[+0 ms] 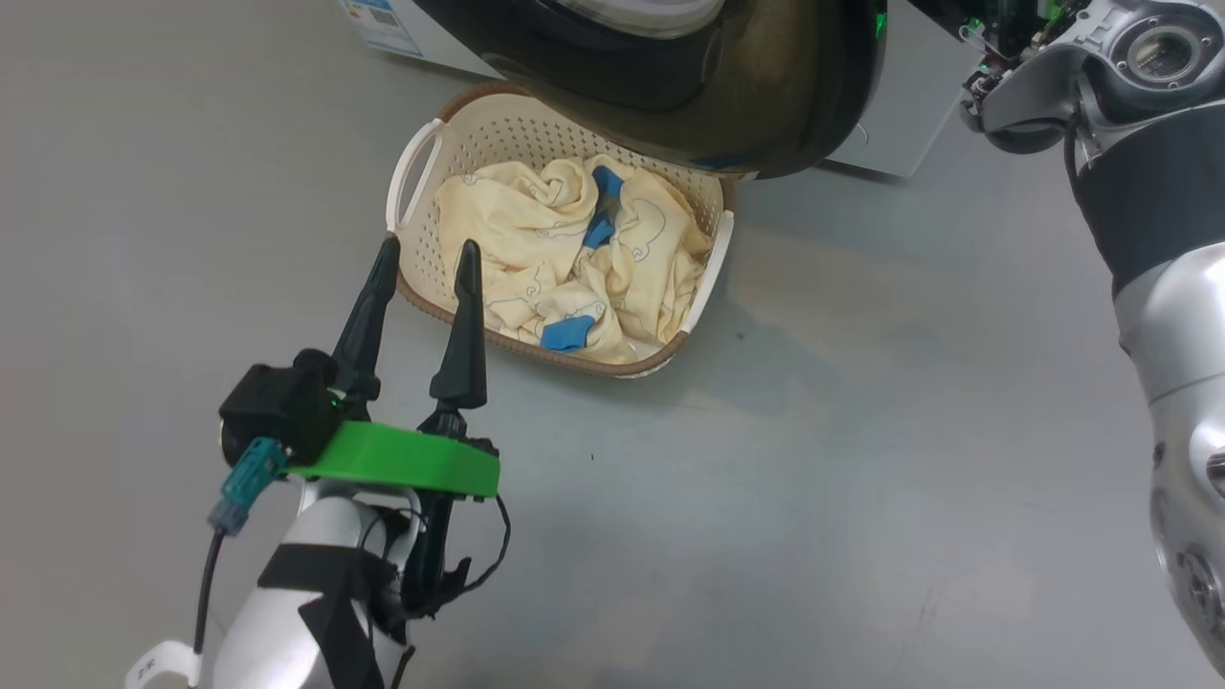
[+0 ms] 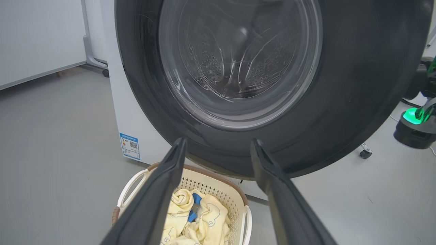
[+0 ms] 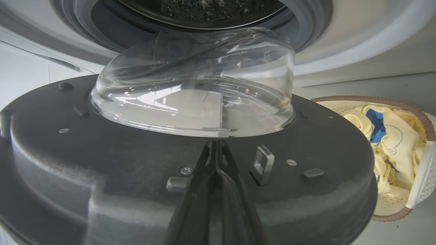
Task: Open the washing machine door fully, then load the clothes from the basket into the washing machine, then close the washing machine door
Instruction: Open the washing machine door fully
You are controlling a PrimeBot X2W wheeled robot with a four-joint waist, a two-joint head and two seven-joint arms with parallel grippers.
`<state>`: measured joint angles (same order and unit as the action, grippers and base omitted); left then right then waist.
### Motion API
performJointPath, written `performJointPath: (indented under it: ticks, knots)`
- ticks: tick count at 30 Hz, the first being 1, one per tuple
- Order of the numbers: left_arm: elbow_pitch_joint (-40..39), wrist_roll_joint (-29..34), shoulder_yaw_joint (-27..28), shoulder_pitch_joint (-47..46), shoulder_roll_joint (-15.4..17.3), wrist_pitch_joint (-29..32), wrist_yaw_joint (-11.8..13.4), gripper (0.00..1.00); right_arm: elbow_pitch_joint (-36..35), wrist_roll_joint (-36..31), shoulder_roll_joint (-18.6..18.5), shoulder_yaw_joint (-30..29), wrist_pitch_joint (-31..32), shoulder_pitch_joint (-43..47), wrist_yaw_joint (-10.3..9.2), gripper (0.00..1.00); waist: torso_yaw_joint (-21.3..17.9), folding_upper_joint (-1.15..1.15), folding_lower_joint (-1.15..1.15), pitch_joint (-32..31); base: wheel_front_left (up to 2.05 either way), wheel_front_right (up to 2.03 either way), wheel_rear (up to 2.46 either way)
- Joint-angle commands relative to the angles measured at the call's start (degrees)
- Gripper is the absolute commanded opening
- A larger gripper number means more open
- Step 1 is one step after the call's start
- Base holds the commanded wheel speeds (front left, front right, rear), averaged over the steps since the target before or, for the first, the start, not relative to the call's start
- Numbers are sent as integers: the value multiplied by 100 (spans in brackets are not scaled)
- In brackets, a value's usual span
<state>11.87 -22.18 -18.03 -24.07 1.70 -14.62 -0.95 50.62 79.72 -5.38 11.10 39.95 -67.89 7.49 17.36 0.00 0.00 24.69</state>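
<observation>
The washing machine door (image 1: 766, 96) hangs partly open over the far rim of the basket (image 1: 413, 172), which holds the pale yellow and blue clothes (image 1: 565, 254). My left gripper (image 1: 428, 247) is open just short of the basket's near left rim, with nothing between its fingers. In the left wrist view the left gripper (image 2: 218, 142) points at the door's black ring (image 2: 340, 102), with the basket (image 2: 235, 199) below. My right gripper (image 3: 214, 142) is shut, its tips against the door's dark inner face (image 3: 102, 163) beside the latch hook (image 3: 262, 165), below the glass bowl (image 3: 190, 85).
The white washing machine (image 2: 136, 129) stands behind the door, with a blue label (image 2: 130, 146) low on its front. Its drum opening (image 3: 204, 10) lies past the glass bowl. My right forearm (image 1: 1148, 191) crosses the upper right. Bare grey floor (image 1: 861, 478) surrounds the basket.
</observation>
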Motion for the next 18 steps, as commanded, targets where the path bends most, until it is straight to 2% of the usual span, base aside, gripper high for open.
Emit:
performJointPath:
  ticks: [1,18]
  knots:
    - [-167,68,212,20,118,-38,16,100,-191,55,202,61,61,0,0,0,-9,0,0,-17,0,0,0]
    - [-100,135,151,172,118,-38,1,100,-406,614,248,616,304,556,0,0,-16,0,0,-322,0,0,0]
